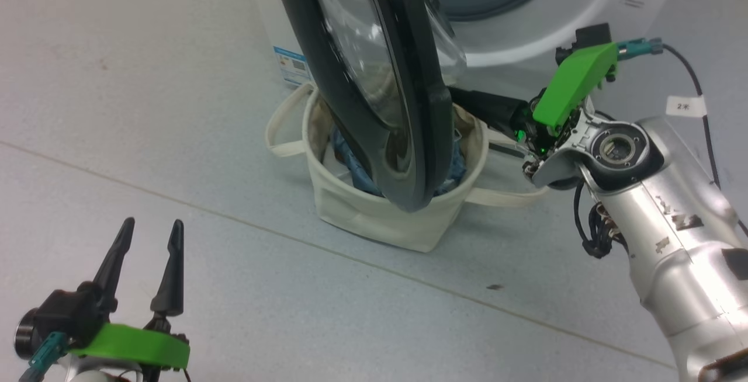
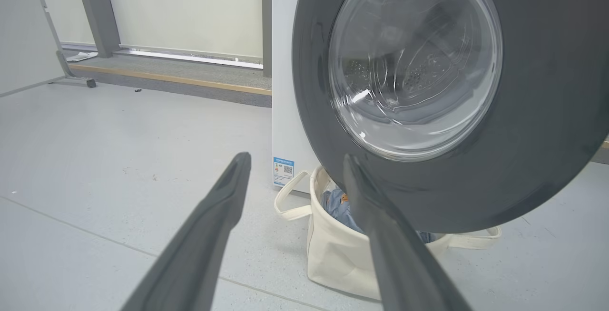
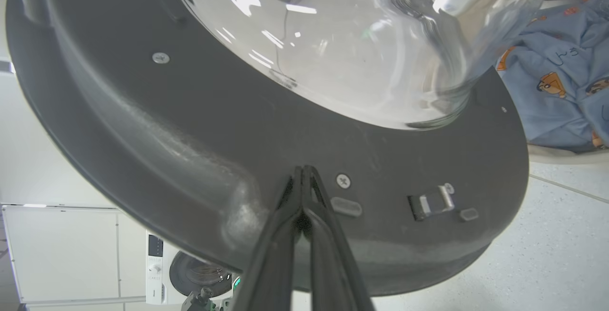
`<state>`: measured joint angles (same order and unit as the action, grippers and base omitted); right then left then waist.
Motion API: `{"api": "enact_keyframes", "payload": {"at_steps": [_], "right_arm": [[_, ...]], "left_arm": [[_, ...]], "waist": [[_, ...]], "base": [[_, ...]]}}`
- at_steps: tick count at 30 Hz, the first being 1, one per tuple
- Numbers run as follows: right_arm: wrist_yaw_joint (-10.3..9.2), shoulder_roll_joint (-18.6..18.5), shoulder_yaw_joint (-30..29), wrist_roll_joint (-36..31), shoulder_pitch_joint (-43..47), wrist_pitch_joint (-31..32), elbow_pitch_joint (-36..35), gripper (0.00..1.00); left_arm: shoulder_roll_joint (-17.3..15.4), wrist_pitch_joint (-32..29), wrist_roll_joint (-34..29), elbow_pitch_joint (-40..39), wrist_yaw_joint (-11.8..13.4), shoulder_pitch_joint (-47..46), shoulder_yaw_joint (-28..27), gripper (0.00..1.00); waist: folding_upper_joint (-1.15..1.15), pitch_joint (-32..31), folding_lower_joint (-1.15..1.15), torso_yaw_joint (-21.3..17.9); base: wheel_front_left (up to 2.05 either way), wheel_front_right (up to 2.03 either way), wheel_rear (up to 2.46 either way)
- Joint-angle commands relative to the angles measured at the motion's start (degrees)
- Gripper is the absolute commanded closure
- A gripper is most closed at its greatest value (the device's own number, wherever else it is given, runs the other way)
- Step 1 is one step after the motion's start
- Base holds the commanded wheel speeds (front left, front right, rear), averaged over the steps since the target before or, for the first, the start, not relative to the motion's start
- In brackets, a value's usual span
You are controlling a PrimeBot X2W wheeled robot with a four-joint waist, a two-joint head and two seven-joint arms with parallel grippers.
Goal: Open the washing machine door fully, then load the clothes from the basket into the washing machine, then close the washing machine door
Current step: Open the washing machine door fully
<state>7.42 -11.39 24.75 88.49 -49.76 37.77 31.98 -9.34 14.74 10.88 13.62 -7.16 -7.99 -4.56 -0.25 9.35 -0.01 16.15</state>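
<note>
Door [image 1: 422, 107]: glossy black ring, bulging glass; basket [image 1: 362, 212]: cream canvas.

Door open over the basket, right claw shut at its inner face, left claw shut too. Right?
No: the left claw is open, jaws apart, per the head view. The door is open over the basket, with the right claw shut at its inner face.

The round cream canvas basket [image 1: 374, 212] stands just before the big white washing machine [image 1: 526, 37], under its swung-out black-rimmed glass door [image 1: 422, 107]; the light blue printed clothes [image 1: 349, 167] lie inside it.
</note>
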Motion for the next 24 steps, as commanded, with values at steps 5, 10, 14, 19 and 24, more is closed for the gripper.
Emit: {"api": "enact_keyframes", "payload": {"at_steps": [5,10,14,19,24], "right_arm": [[0.07,2.4,1.0,0.0,0.7,1.0,-0.8,1.00],[0.07,4.2,0.8,0.8,1.9,0.1,0.4,1.00],[0.07,5.7,1.3,0.7,2.6,-1.3,1.6,1.00],[0.07,7.3,2.2,1.2,2.9,-2.6,2.0,1.00],[0.07,7.9,2.2,2.2,2.8,-4.1,2.3,1.00]], "left_arm": [[-2.0,0.3,0.3,-0.5,-0.3,-0.3,-2.1,0.00],[-2.1,0.3,0.4,0.5,-0.3,0.0,-1.5,0.00],[-2.8,0.3,0.9,1.7,-0.3,0.2,-1.1,0.00],[-3.5,0.3,1.7,3.0,-0.3,-0.1,-0.9,0.00],[-3.5,0.3,1.8,3.3,-0.3,-0.5,-0.9,0.00]], "waist": [[0.00,-3.0,0.01,3.9],[0.00,-5.0,0.01,6.2],[0.00,-5.8,0.01,8.2],[0.00,-6.3,0.01,10.7],[0.00,-6.9,0.01,12.9]], "base": [[0.00,0.00,0.00],[0.00,0.00,0.00],[0.00,0.00,0.00],[0.00,0.00,0.00],[0.00,0.00,0.00]]}}
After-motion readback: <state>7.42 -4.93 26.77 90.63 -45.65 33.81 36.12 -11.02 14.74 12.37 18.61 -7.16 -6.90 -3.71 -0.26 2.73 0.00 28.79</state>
